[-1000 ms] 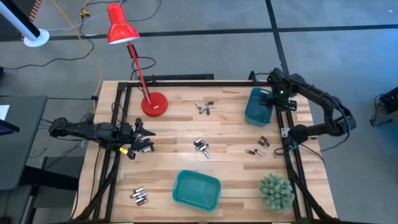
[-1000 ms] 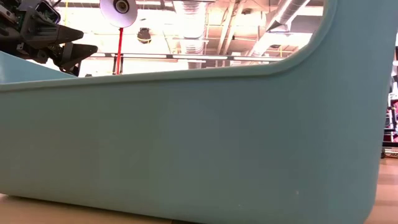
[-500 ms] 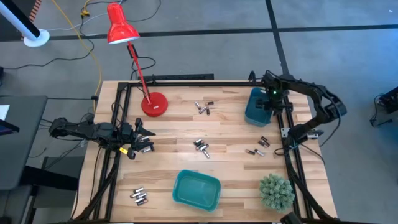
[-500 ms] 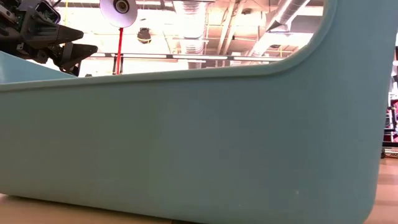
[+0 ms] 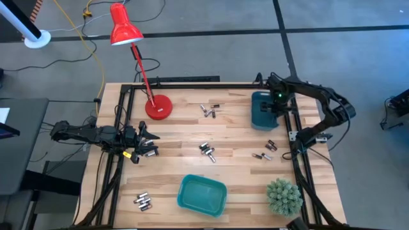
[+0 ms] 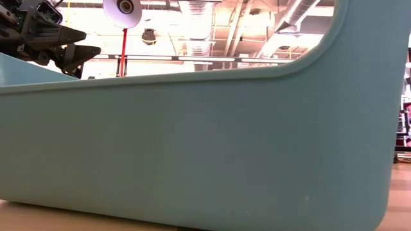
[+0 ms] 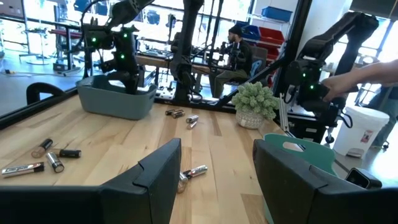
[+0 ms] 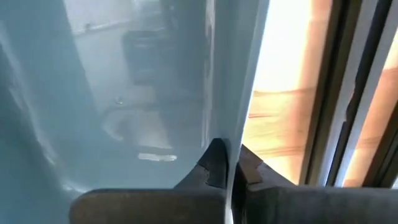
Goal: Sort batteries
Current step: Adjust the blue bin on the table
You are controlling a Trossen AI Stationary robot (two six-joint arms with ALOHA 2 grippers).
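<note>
Right gripper: at the far right teal bin, its jaws closed on the bin's right wall.
Right wrist view: the two dark fingers pinch the thin teal wall between them, one inside the bin and one outside; only this view shows the pinch close up.
Left gripper: hovers at the table's left edge, jaws half open, holding nothing.
Left wrist view: the two fingers frame a battery lying on the wood between them; farther off stand the far bin with the right arm over it, and a person seated in the room behind.
Low view: filled almost wholly by the side of the near teal bin; the left gripper shows above its rim, beside the lamp's shade.
High view alone: the whole layout of the wooden table.
Teal bins: two, one far right, one near the front middle.
Batteries: five loose clusters on the wood, at far centre, middle, right, front left, and under the left gripper; the exact count of cells cannot be told.
Other things: one red lamp, one small green plant.
</note>
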